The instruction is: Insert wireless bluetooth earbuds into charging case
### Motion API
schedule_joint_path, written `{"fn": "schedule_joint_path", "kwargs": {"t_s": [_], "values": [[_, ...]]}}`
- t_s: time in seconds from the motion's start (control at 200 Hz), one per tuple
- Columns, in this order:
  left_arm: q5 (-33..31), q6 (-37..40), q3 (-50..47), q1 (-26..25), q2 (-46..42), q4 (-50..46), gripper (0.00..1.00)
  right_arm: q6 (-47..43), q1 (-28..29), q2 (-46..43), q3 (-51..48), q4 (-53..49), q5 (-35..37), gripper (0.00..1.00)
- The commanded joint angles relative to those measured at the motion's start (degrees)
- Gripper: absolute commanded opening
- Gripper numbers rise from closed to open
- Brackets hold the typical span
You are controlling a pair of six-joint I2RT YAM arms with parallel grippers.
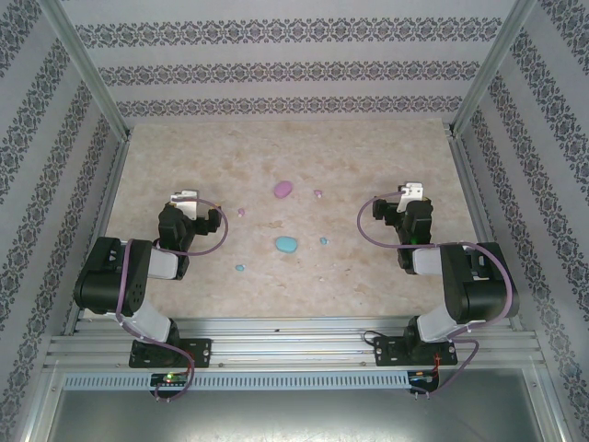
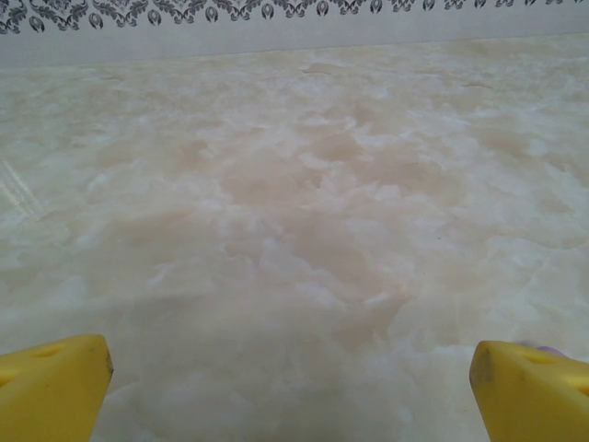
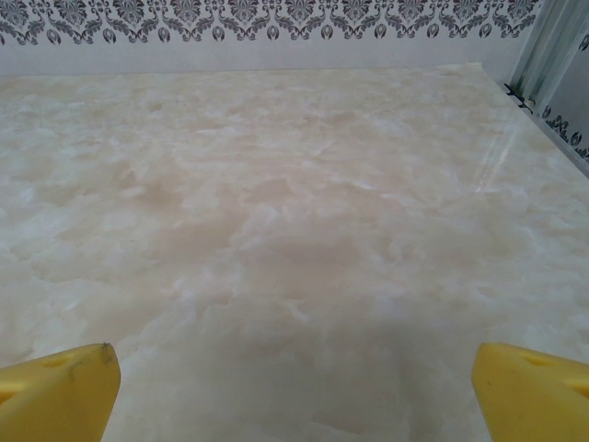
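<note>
A glossy, beige marbled table [image 1: 368, 157] is enclosed by damask-striped walls [image 1: 294, 69]. The left gripper [image 1: 184, 196] and right gripper [image 1: 414, 191] are held wide. Tiny rounded earbuds [image 1: 323, 240] are scattered between them, beside smooth oval cases [image 1: 285, 244].

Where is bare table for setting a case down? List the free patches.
Free: the far table strip between the back wall and the pink case; the near strip along the arm bases. Crowded: the middle, around the pink case, the cyan case and four earbuds.
</note>
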Motion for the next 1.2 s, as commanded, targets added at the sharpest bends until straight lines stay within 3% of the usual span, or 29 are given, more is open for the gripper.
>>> {"fn": "schedule_joint_path", "kwargs": {"t_s": [0.0, 0.28, 0.405, 0.54, 0.689, 0.874, 1.034, 1.194], "values": [[-2.14, 0.2, 0.82, 0.73, -1.16, -3.0, 1.0, -0.55, -0.54, -1.31, -0.74, 0.21, -0.84, 0.98], [-0.5, -1.26, 1.07, 2.15, -1.11, -3.15, 1.0, -0.64, -0.71, -3.75, -0.08, -2.69, -2.78, 0.98], [-2.01, -1.79, -2.34, 2.18, -2.39, 1.92, 1.0, -0.55, -0.88, -9.49, 5.79, -19.64, -6.3, 0.98], [-2.84, -1.96, -1.89, 2.15, -6.59, -2.58, 1.0, -0.19, 1.1, -13.14, 13.07, -37.11, -12.4, 0.97], [-5.08, -2.63, 1.43, 2.17, -15.26, -16.44, 1.0, -5.21, 12.91, -14.62, 20.66, -54.77, -12.8, 0.93], [-11.44, -2.37, 12.18, 2.22, -22.44, -44.08, 1.0, -4.17, 25.88, -5.25, 34.73, -74.72, -19.85, 0.81], [-4.03, -4.2, 22.55, 2.14, -21.74, -68.37, 1.0, -5.11, 36.39, 1.15, 40.32, -80.5, -20.1, 0.77], [-0.99, -9.25, 29.48, 2.22, -18.63, -79.45, 1.0, -4.2, 38.4, 6.42, 46.77, -85.34, -18.89, 0.77]]}}
